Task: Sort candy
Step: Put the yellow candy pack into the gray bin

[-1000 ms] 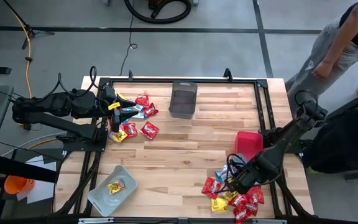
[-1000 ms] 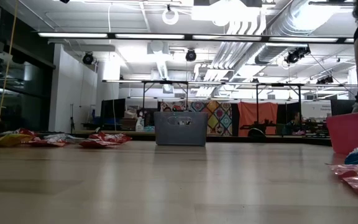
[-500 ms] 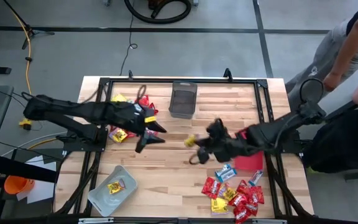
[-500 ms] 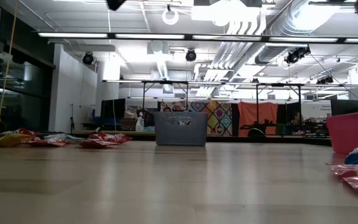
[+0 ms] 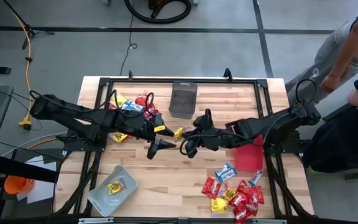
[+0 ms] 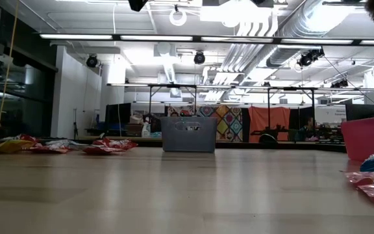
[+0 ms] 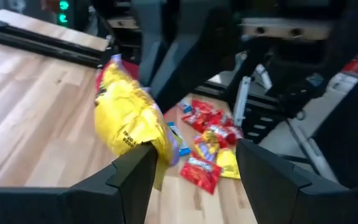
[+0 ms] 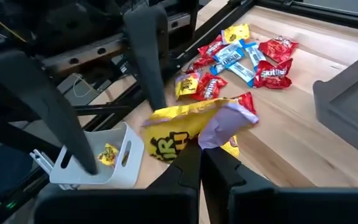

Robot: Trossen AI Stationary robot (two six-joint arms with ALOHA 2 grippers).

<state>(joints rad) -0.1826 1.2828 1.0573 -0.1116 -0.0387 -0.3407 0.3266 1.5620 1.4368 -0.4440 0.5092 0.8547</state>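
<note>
Above the middle of the bench (image 5: 185, 168), the right claw (image 5: 183, 134) is clamped on a yellow candy packet (image 8: 185, 127) and presents it to the spread left claw (image 5: 159, 138), evidently a handover toward the left-side grey bin (image 5: 98, 196).

Over the middle of the bench (image 5: 185, 171), the left hand (image 5: 165, 139) and the right hand (image 5: 188, 138) meet from opposite sides, a candy packet (image 5: 179, 132) between them. Behind them at the far edge stands the dark grey bin (image 5: 183, 98). One candy pile (image 5: 132, 112) lies far left, another (image 5: 236, 194) near right. The tray (image 5: 112, 190) sits near left, the tub (image 5: 248, 153) right.
</note>
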